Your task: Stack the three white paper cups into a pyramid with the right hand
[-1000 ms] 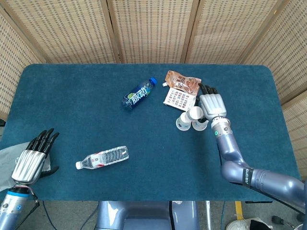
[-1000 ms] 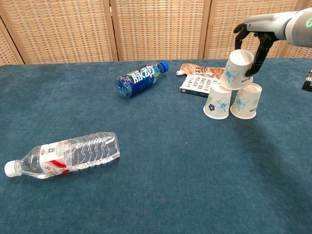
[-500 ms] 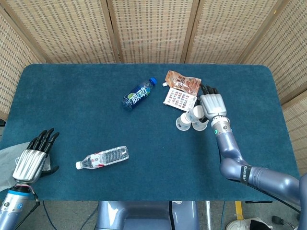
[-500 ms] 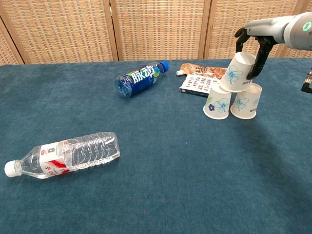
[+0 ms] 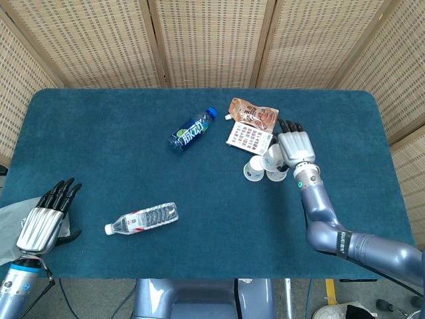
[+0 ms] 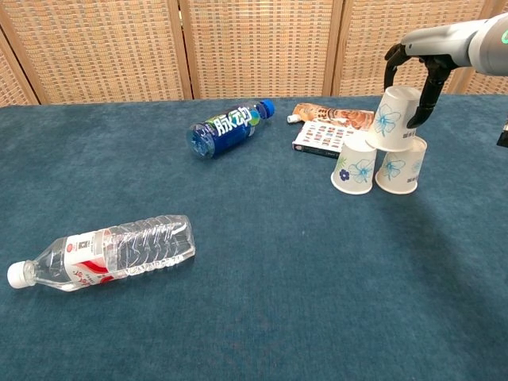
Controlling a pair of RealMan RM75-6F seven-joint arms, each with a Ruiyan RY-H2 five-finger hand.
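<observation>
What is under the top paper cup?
The top cup, held by the right hand, sits on two upside-down cups. Whether anything hides inside them cannot be seen.

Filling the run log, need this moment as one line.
right hand: holds top cup, tilted | bottom cups: upside down, side by side | left hand: idle, holds nothing | pyramid: not released

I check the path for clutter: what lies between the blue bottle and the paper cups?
The patterned card, flat beside the snack pouch; the chest view shows it.
</observation>
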